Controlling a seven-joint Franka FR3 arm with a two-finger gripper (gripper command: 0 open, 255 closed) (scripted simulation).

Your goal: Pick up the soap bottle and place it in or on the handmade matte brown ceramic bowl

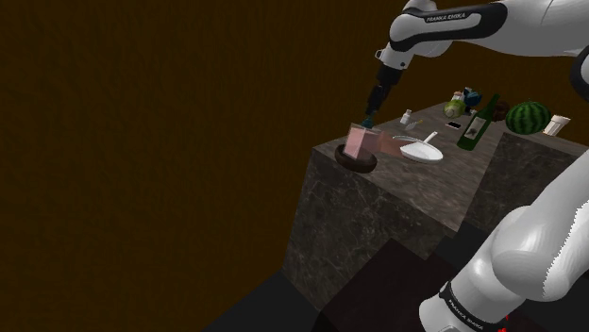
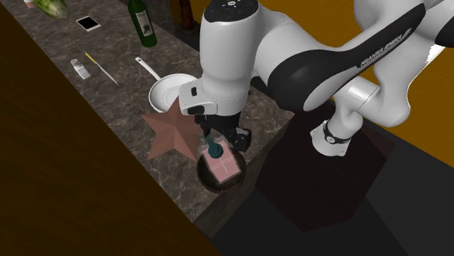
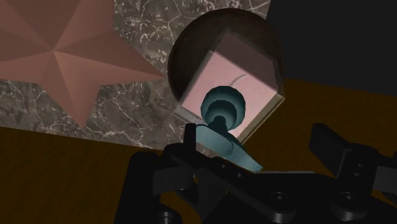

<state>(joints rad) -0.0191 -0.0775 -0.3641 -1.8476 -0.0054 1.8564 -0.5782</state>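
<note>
My work surface is a dark grey, white-veined stone counter [image 2: 124, 109]. All positions below are read in the second exterior view.

1. A matte brown round bowl [image 2: 206, 177] stands at the counter's end corner.
2. A flat pinkish-brown star-shaped piece [image 2: 171, 131] lies at 10 o'clock of the bowl. One tip reaches the rim, and I cannot tell whether it touches.
3. A white round pan with a long handle [image 2: 169, 91] lies at 12 o'clock of the star.
4. A thin pale yellow stick [image 2: 102, 68] lies at 9 o'clock of the pan. A small white shaker [image 2: 80, 68] is just beyond the stick.
5. A dark green bottle [image 2: 142, 22] is at 11 o'clock of the pan.
6. A white-screened flat phone [image 2: 89, 23] lies at 9 o'clock of the bottle.
7. A bunch of leafy greens [image 2: 54, 7] lies at 10 o'clock of the phone.
</note>
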